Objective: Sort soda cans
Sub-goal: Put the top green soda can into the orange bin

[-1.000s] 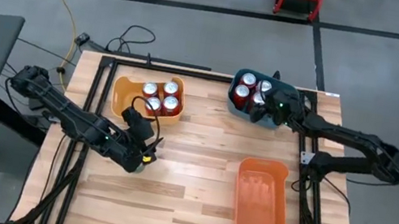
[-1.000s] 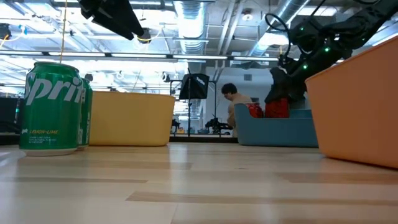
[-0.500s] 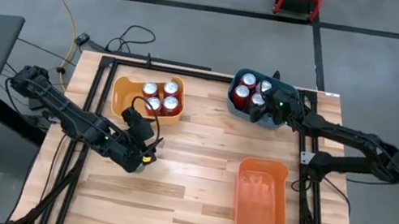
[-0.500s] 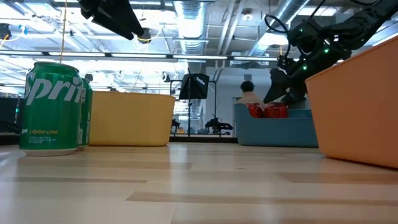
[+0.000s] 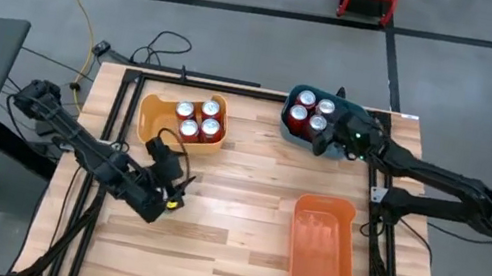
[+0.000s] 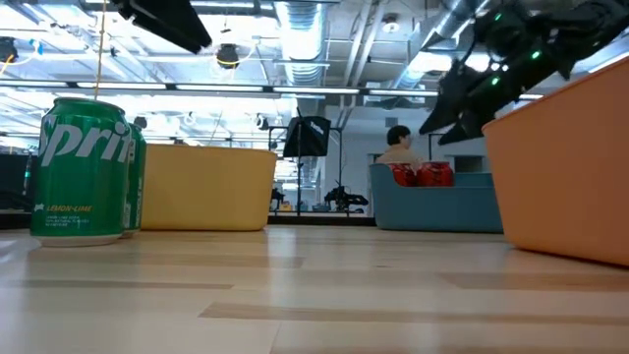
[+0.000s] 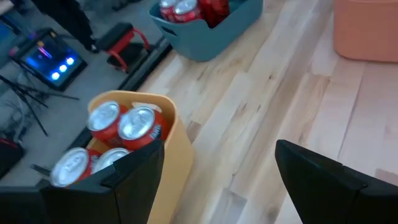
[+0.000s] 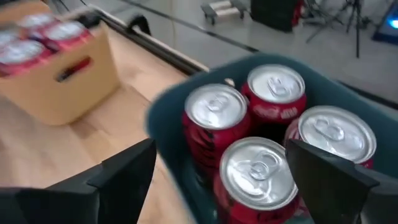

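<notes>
Two green soda cans (image 6: 84, 167) stand upright on the table at the low view's left; in the high view my left arm covers them. My left gripper (image 5: 172, 188) hovers open near the yellow bin (image 5: 151, 113), which holds several red cans (image 7: 121, 127). My right gripper (image 8: 217, 186) is open above the teal bin (image 5: 289, 115), a finger on either side of the nearest of several red cans (image 8: 258, 174) and clear of them all.
An orange bin (image 5: 321, 245) sits at the near right with nothing showing inside. Bare wood lies between the three bins. Black frame rails (image 5: 115, 105) run along the table's left and right edges. A person (image 6: 398, 147) shows in the room behind.
My right gripper has opened and let go of a red can that it had down inside the teal bin. It has then risen clear of the cans and drawn back a little toward the table's right edge. The can stays upright in the bin.
</notes>
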